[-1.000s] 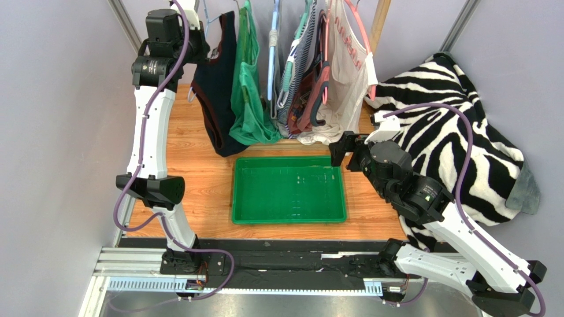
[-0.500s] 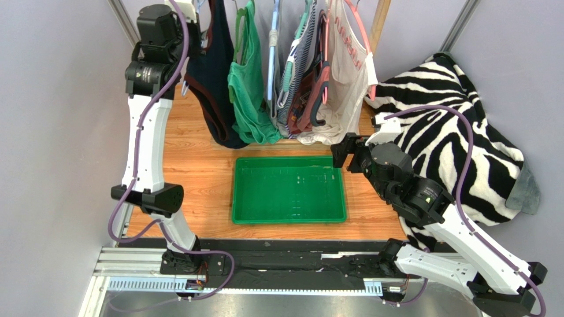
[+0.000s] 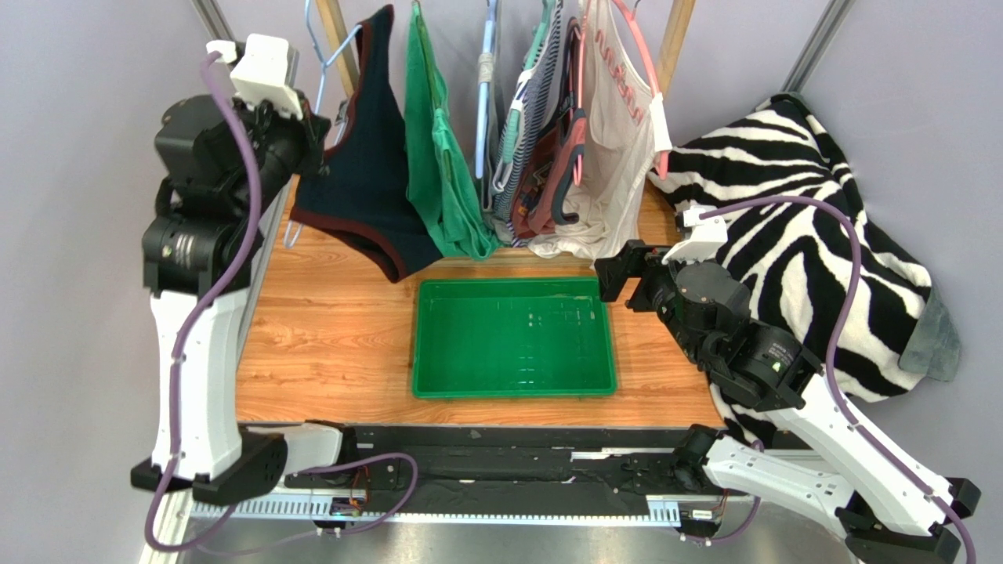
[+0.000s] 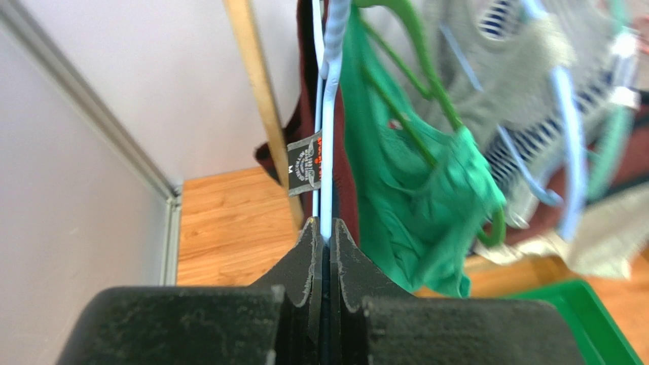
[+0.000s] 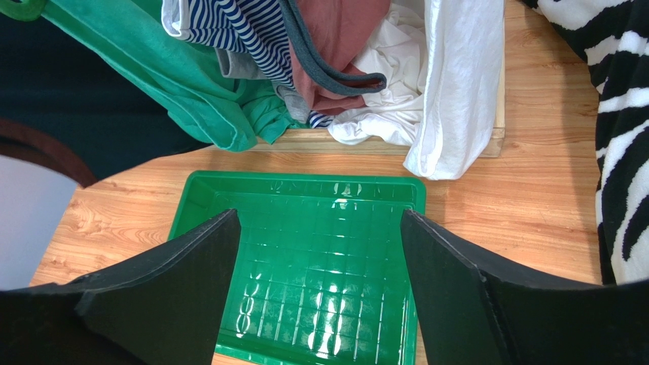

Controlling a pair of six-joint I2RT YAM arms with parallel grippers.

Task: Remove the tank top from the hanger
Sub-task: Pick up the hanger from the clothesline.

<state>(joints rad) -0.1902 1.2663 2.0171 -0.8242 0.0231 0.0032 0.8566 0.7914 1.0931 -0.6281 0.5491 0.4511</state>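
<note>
Light was bright and even, falling from above, and shadows were soft and faint on the wooden table [image 3: 330, 341]. White glare dotted the floor of the green tray [image 5: 305, 228] toward its near edge. From my left wrist the hanger [image 4: 326, 152] looked sharp, while the green top [image 4: 411, 190] and striped clothes [image 4: 533, 129] behind it were blurred.

We find open wooden tabletop [image 3: 330, 341] left of the shallow green plastic tray [image 3: 513, 341]. Behind it, the packed row of hanging garments [image 3: 553, 141] bars the way; the zebra-striped blanket [image 3: 777, 153] crowds the right side.
</note>
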